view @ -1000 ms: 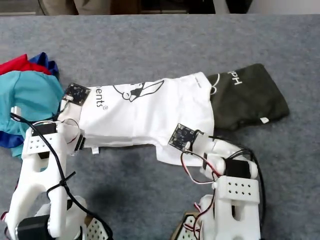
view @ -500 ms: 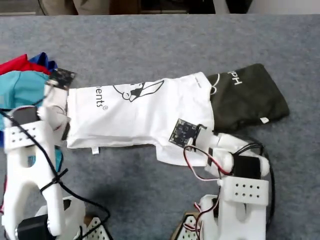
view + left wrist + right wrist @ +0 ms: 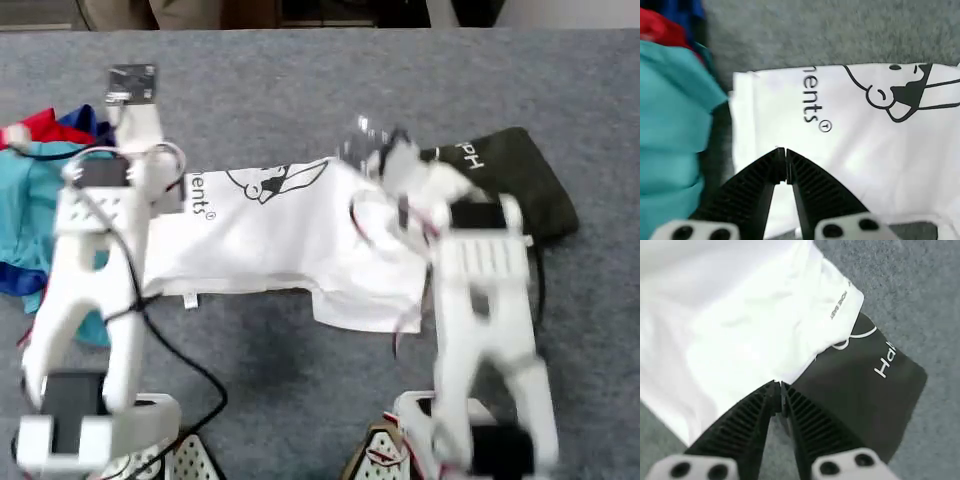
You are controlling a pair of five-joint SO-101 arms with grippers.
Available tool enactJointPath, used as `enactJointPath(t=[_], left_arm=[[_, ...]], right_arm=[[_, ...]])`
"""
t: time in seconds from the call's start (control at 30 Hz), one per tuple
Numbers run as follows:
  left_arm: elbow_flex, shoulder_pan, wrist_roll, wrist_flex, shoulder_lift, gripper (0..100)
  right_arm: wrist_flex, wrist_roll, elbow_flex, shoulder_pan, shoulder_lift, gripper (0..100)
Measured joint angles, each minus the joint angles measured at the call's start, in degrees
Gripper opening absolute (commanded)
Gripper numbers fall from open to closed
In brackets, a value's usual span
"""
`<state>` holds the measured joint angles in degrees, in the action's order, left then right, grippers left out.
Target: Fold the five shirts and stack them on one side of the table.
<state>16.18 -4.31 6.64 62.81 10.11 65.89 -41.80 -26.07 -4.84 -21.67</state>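
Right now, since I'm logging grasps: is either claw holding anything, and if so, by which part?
Nothing is held. The left claw and right claw are both shut and empty, and the white shirt lies flat, unpinched.

The right pincer (image 3: 778, 390), tips together, hovers where white shirt (image 3: 725, 325) overlaps dark shirt (image 3: 865, 390).

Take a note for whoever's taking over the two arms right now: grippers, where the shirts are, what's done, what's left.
Left gripper: shut, empty, above the end of the white shirt near the coloured pile.
Right gripper: shut, empty, above where the white shirt overlaps the dark shirt.
White shirt: mid-table, partly folded.
Dark shirt: looks folded.
The coloured pile (teal, red, blue): unfolded, at the edge of the table.
Left: finish white, fold those three, stack all five.
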Motion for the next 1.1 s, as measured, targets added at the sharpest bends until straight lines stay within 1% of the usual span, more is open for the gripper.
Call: enactJointPath(t=[0.07,0.27,0.43,0.53,0.6,0.7,0.93,1.1], left_arm=[[-1.93,-0.26,-2.46,-1.76,-5.98,2],[-12.75,-4.48,-14.42,-2.81,-22.07,2],[-21.63,-5.01,-16.53,-2.90,-34.81,2],[-27.52,-7.03,-20.48,-0.70,-41.32,2],[-32.35,-8.26,-22.33,2.37,-45.10,2],[-40.44,-9.76,-22.86,6.68,-50.37,2],[-59.87,-12.48,-22.95,16.35,-61.98,2],[-73.67,-12.75,-22.33,25.41,-66.81,2]], right_arm=[[-0.26,2.90,7.91,-1.05,10.11,0.5],[-2.55,9.41,27.60,-1.41,34.55,0.5],[-3.16,13.63,36.31,-0.79,49.93,0.5],[-4.66,16.35,39.38,1.14,56.44,0.5],[-5.01,16.62,41.23,1.49,58.02,0.5],[-5.19,16.62,42.99,2.37,58.37,0.5],[-5.19,15.47,42.99,2.55,58.37,0.5],[-5.01,15.21,42.99,2.46,58.11,0.5]])
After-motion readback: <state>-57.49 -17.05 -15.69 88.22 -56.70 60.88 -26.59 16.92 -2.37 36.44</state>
